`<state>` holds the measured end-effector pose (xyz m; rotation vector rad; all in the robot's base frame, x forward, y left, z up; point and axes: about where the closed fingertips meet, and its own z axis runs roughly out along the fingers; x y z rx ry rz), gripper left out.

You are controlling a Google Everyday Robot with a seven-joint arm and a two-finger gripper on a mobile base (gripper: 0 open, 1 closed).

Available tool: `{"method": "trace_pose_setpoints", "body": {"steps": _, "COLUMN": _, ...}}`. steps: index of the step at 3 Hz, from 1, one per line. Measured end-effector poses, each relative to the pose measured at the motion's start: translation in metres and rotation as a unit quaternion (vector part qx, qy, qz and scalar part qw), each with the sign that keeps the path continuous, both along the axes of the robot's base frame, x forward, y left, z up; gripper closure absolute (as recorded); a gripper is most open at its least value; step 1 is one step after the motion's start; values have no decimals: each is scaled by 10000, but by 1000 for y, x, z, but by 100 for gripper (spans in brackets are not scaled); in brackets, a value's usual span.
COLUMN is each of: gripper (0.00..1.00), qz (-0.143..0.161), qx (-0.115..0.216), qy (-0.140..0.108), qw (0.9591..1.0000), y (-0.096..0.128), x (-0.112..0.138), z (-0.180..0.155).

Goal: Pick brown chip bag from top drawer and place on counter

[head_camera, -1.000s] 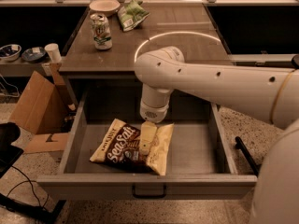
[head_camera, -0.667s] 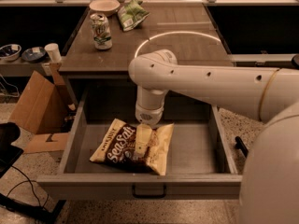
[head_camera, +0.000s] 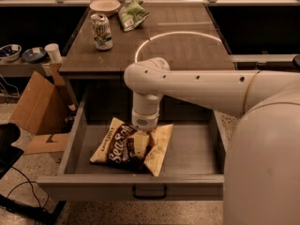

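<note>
Grey metal of the top drawer frames the brown chip bag, which lies flat on the drawer floor, left of centre, lettering up. Over the last second we have brought our arm a little leftward and lower, so the gripper now sits on the middle of the bag, touching its dark panel. The bag itself has neither shifted nor lifted. Whether the gripper has closed on it we cannot tell; the wrist hides that. We judge the reach finished and the grasp under way. The lift to the counter, where a soda can stands, remains.
</note>
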<state>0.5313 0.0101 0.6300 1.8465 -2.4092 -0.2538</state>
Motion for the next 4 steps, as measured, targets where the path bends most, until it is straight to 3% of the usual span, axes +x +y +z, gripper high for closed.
{"method": "trace_pose_setpoints", "body": {"steps": 1, "gripper": 72, "qz": 0, "qx": 0, "qy": 0, "qw": 10000, "y": 0, "x": 0, "z": 0}}
{"method": "trace_pose_setpoints", "body": {"steps": 2, "gripper": 100, "qz": -1, "qx": -59, "qy": -171, "qw": 9998, "y": -3, "x": -5, "z": 6}}
{"method": "trace_pose_setpoints", "body": {"steps": 3, "gripper": 100, "qz": -93, "qx": -564, "qy": -661, "qw": 9962, "y": -28, "x": -32, "z": 46}}
{"method": "trace_pose_setpoints", "body": {"steps": 4, "gripper": 100, "qz": -446, "qx": -1206, "qy": -990, "qw": 9867, "y": -63, "x": -85, "z": 108}}
